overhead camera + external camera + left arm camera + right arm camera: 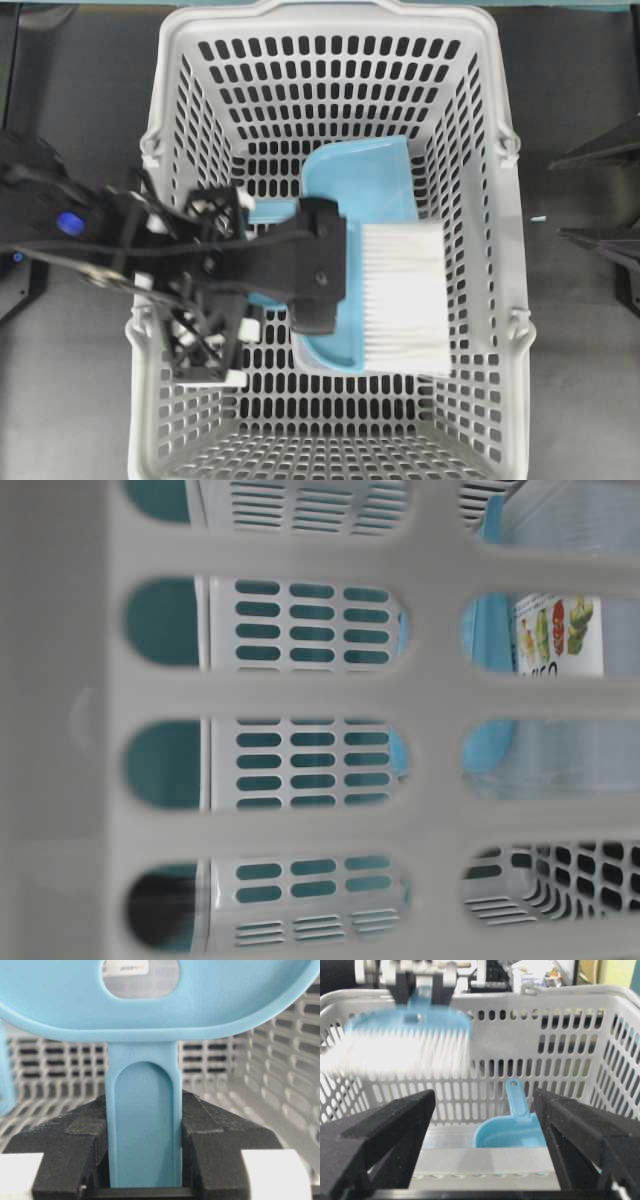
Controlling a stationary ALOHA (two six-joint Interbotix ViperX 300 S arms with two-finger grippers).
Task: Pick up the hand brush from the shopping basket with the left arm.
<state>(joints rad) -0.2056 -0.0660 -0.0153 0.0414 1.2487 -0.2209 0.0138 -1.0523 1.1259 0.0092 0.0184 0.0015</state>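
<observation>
One brush grasped, lift under way.
Left gripper (144,1160) clamps the hand brush (400,295) handle, raised above the dustpan (512,1132) inside the shopping basket (500,300); clearing the rim remains.

A light-blue dustpan (365,180) lies on a clear plastic container, its scoop partly covered from above, its thin handle with a hole (516,1096) angled up toward a slotted wall

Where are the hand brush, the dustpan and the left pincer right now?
hand brush (404,296): overhead view, on the white bristles.
dustpan (512,1132): right wrist view, on the scoop's blue pan.
left pincer (144,1162): left wrist view, between the fingertips, shut on the brush handle.
</observation>
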